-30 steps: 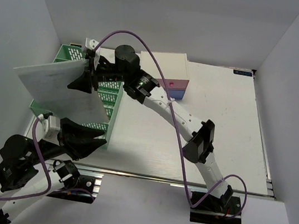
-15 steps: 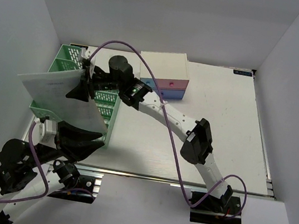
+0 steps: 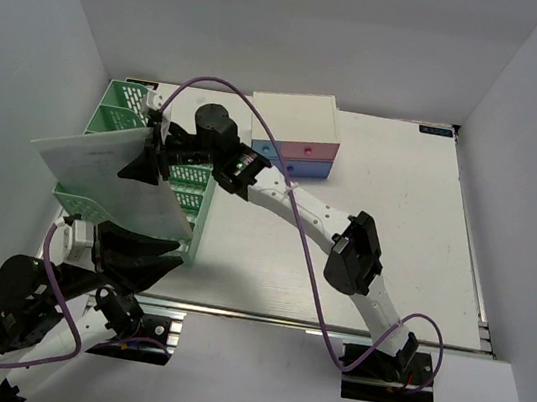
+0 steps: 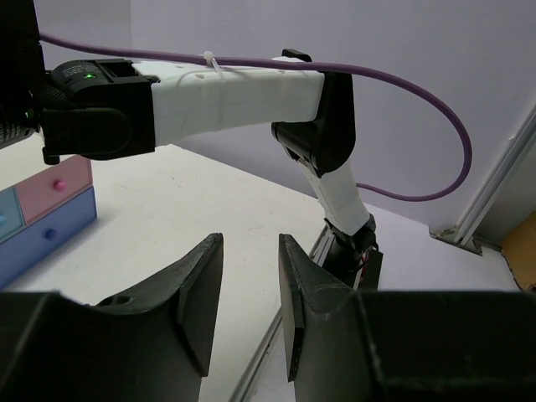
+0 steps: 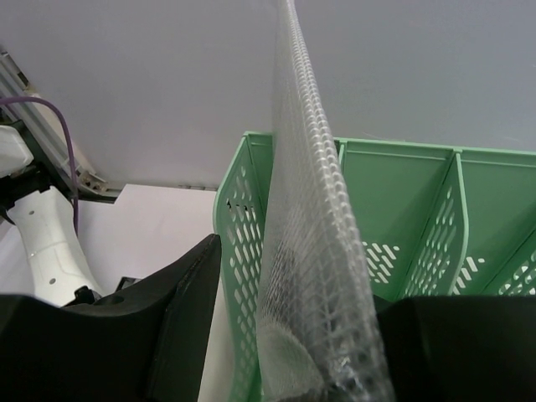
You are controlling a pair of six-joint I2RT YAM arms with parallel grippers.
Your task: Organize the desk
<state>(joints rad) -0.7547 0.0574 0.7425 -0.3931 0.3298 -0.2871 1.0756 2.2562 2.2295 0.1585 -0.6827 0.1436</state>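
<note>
My right gripper (image 3: 152, 157) is shut on a translucent mesh document pouch (image 3: 109, 182) and holds it on edge above the green mesh file rack (image 3: 119, 108) at the desk's (image 3: 386, 229) far left. In the right wrist view the pouch (image 5: 314, 276) stands edge-on between the fingers (image 5: 167, 318), over the rack's slots (image 5: 402, 193). My left gripper (image 3: 165, 251) hovers near the rack's front corner, open and empty. The left wrist view shows only bare tabletop between its jaws (image 4: 251, 243).
A white drawer box with pink and blue drawers (image 3: 297, 134) stands at the back, right of the rack; its drawers (image 4: 42, 218) also show in the left wrist view. The right arm (image 3: 343, 243) reaches diagonally across the desk. Grey walls enclose the space.
The right gripper has carried the pouch a little down and nearer, closer over the rack. The left arm has pulled back slightly toward the near edge.
</note>
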